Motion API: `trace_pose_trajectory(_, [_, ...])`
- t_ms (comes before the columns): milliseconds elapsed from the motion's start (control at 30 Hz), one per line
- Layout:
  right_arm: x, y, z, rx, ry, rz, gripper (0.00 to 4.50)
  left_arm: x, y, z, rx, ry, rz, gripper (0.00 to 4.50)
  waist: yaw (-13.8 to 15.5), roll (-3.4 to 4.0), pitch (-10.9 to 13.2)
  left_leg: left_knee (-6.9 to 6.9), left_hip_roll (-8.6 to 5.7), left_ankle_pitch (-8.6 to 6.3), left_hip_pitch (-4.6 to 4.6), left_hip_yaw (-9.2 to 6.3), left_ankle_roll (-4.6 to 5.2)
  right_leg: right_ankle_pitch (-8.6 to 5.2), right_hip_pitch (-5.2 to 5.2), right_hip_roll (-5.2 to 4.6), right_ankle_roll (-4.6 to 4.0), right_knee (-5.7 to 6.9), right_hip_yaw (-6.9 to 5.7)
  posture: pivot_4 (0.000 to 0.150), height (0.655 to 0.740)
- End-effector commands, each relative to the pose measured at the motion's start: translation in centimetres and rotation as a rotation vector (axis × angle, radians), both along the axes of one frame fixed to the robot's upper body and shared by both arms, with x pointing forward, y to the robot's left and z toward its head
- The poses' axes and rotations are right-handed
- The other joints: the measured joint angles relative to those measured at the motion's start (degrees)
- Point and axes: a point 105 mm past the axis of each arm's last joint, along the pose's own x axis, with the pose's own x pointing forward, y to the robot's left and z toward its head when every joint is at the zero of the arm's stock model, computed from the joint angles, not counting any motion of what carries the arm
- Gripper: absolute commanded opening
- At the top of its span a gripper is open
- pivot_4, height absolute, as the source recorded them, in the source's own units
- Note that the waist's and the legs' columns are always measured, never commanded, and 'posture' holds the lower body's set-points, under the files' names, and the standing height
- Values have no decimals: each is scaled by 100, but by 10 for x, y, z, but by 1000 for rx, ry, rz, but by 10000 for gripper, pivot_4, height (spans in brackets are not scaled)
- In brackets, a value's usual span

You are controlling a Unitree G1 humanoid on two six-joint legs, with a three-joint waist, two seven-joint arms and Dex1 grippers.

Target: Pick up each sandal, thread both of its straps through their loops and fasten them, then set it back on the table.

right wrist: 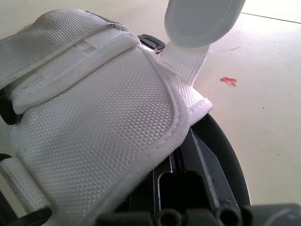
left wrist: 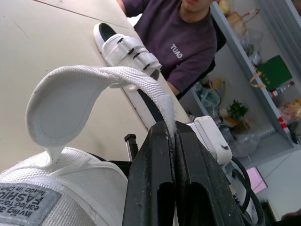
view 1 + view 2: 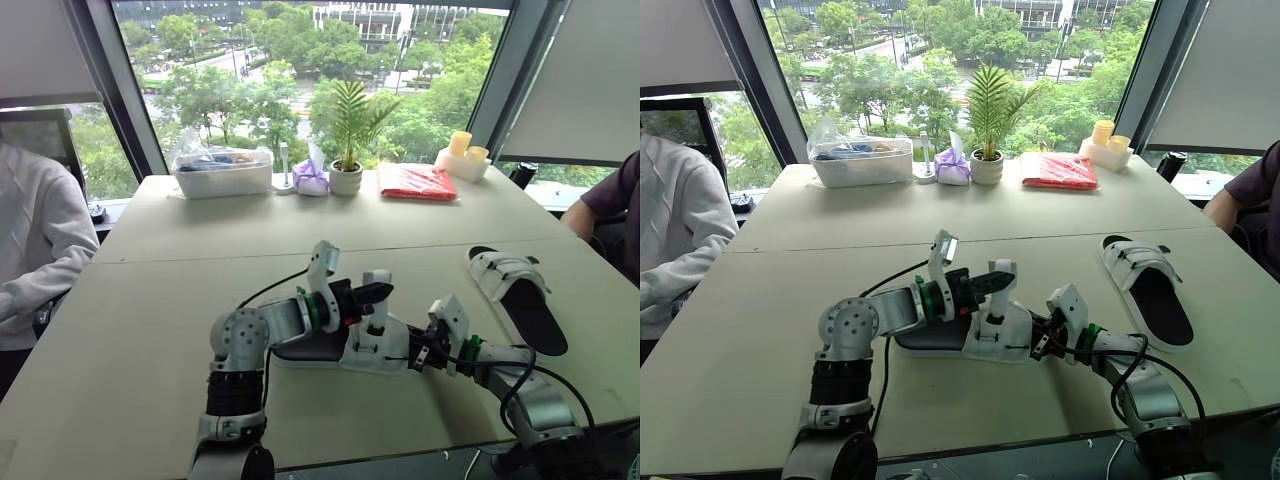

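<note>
While left fingers (image 2: 151, 181) pinch strap (image 2: 89, 80), label (image 2: 28, 205) reads FASHION (rest unclear).

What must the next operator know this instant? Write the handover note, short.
Left gripper: jaws shut on the free end of one strap of the near sandal, holding it raised.
Right gripper: at that sandal's end on the robot's right; grip unclear.
Near sandal lies between the grippers; its other strap is folded flat across the upper.
Second sandal: on the table to the right, straps look closed.
Left to do: fasten the raised strap, set the sandal down, check the second one.
</note>
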Motion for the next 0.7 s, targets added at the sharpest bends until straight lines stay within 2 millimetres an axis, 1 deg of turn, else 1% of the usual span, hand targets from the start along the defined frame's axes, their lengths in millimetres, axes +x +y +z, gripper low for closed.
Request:
trace_pose_trajectory(33, [-10, -3, -33, -32, 129, -14, 0, -16, -35, 12, -98, -12, -79, 538, -2, 0, 0, 0, 0, 0, 0, 0, 0, -3, 3, 0, -6, 0, 0, 1500, 7388])
trace_pose_trajectory(200, [-11, -5, -35, -34, 132, -18, 0, -18, -44, 9, -70, -50, -91, 538, -1, 1, -1, -1, 0, 0, -1, 0, 0, -5, 4, -1, -10, 0, 1, 1500, 7388])
trace_pose_trajectory(333, [-11, -5, -35, -33, 132, -21, 0, -24, -53, 8, -46, -88, -119, 538, -1, 2, -1, -2, 0, 0, -1, 0, 0, -5, 3, -2, -11, -1, 1, 1500, 7388])
trace_pose_trajectory(700, [-12, -5, -37, -30, 133, -24, 0, -31, -59, -2, -6, -101, -127, 538, 0, 3, -2, -4, 0, 0, -1, 0, 0, -6, 3, -3, -12, -4, 2, 1500, 7388])
